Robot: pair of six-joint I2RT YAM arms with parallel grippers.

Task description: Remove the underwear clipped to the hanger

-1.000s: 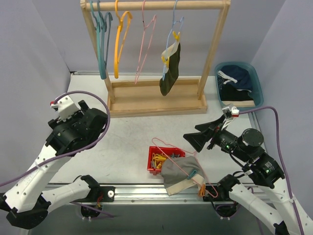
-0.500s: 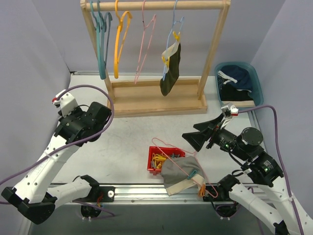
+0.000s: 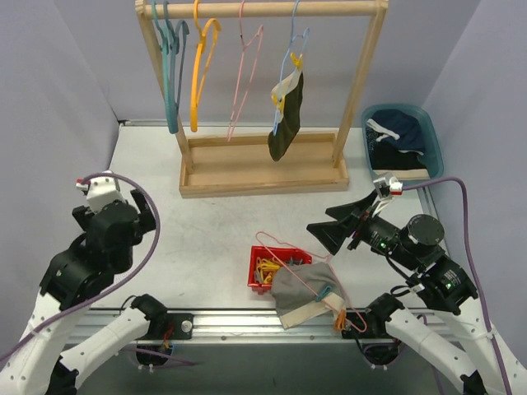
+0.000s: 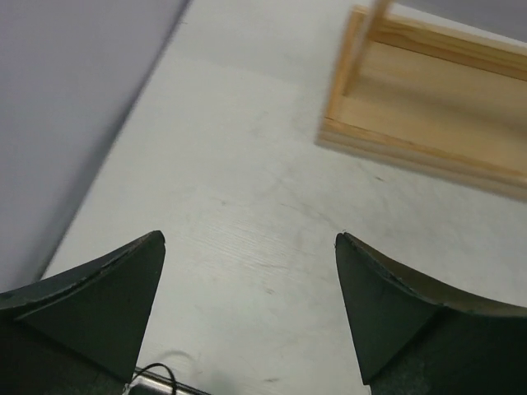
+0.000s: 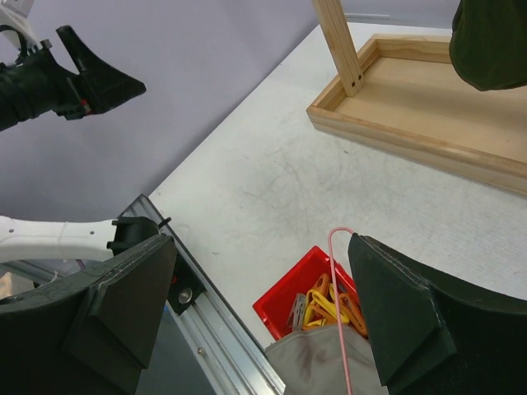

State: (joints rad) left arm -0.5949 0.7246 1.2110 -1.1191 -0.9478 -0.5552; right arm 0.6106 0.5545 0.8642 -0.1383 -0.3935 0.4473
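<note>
The wooden rack point(image 3: 263, 177) stands at the far side of the table point(image 3: 206, 222), and the dark olive brief point(image 3: 286, 119) still hangs from its pale blue hanger point(image 3: 290, 49), pinned by yellow clips point(image 3: 295, 59); that one is plainly left to do. The navy brief point(image 3: 403, 127) lies in the blue bin point(image 3: 435, 140), so it looks finished; the grey-beige brief point(image 3: 295, 292) lies at the near edge under a pink wire hanger point(image 3: 276, 241), seemingly still clipped. The left gripper point(image 4: 249, 240) and right gripper point(image 5: 262, 243) both gape wide and hold nothing, well apart from every brief. The red tray point(image 3: 255, 276) of loose clips point(image 3: 268, 266) touches the grey-beige brief and may crowd a grasp there.
</note>
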